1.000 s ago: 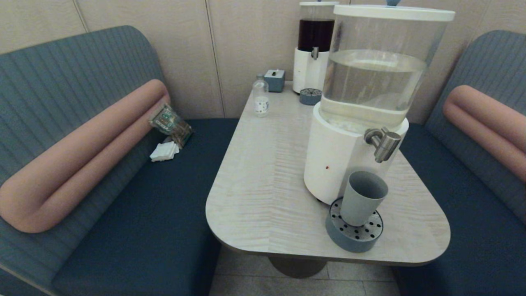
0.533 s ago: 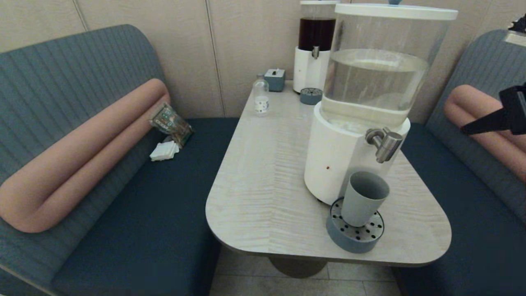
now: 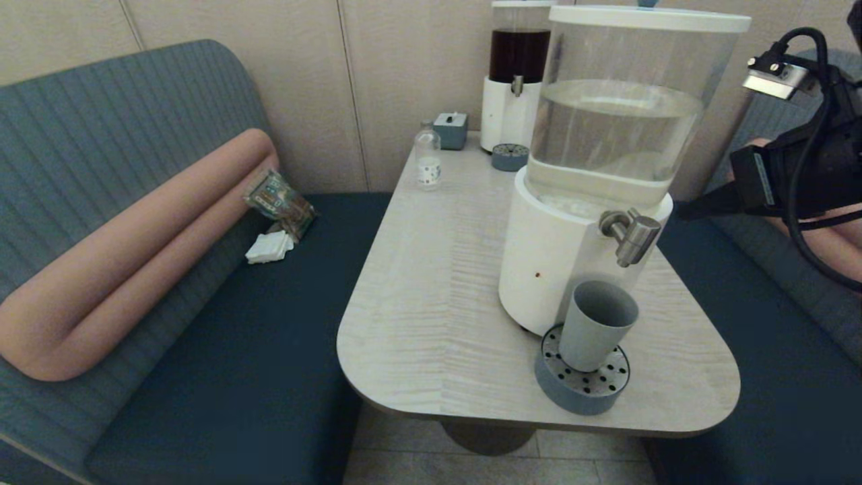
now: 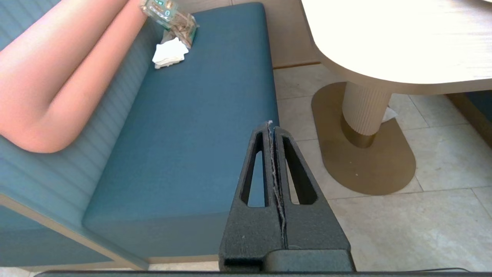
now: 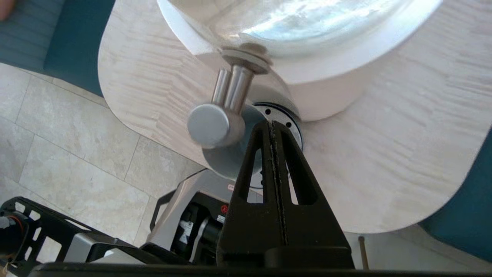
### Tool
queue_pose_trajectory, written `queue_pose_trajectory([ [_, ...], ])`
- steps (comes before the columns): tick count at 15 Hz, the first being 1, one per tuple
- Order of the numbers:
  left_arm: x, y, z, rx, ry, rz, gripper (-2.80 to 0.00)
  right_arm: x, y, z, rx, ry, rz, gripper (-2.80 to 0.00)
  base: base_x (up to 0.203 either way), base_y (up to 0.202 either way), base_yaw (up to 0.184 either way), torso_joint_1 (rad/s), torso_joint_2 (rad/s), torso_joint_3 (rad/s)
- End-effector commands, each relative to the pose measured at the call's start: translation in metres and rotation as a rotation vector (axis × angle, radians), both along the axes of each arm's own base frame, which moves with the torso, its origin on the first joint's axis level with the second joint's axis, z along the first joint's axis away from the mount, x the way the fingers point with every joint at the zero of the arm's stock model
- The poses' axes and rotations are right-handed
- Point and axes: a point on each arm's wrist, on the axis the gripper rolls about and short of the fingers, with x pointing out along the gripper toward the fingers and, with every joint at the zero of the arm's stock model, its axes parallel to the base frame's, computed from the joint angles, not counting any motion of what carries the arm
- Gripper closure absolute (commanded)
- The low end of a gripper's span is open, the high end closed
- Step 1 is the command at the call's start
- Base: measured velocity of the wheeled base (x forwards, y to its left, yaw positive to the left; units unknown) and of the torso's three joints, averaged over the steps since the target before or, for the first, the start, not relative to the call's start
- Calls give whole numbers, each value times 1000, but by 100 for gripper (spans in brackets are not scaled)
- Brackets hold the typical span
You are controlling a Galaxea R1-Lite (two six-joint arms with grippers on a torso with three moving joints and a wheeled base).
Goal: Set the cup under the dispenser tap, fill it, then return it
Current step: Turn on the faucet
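Head view: the cup (image 3: 597,325) stands on the perforated drip tray (image 3: 583,380) beneath the dispenser tap (image 3: 630,233). Left wrist view: left tool (image 4: 271,125) clenched, empty, low beside the counter (image 4: 399,42). Right wrist view: right tool (image 5: 272,125) clenched, empty, near the tap.

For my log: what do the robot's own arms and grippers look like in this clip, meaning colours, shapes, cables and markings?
Both grippers are matte black. The left gripper and the right gripper each have two tapered, wedge-shaped fingers with elongated triangular cut-outs and a rough, grainy surface. In the head view the right arm is black, with a thick black cable looping over it and a small silver camera module on top. No lettering is legible.
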Motion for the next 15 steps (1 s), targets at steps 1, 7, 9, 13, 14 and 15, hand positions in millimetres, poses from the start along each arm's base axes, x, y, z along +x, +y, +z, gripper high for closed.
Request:
queue_pose_trajectory([
  [1, 0, 0, 0, 0, 1, -1, 0, 4, 4, -3, -3, 13, 14, 0, 0, 0, 0, 0, 0, 0],
  [7, 0, 0, 0, 0, 1, -1, 0, 21, 10, -9, 1, -4, 26, 0, 0, 0, 0, 0, 0, 0],
  [9, 0, 0, 0, 0, 1, -1, 0, 23, 12, -11, -2, 3, 33, 0, 0, 0, 0, 0, 0, 0],
  [13, 0, 0, 0, 0, 1, -1, 0, 30, 14, -12, 14, -21, 48, 0, 0, 0, 0, 0, 0, 0],
  [14, 0, 0, 0, 0, 1, -1, 0, 31, 15, -13, 15, -20, 51, 0, 0, 0, 0, 0, 0, 0],
  [15, 0, 0, 0, 2, 1, -1, 0, 31, 16, -13, 15, -19, 58, 0, 0, 0, 0, 0, 0, 0],
])
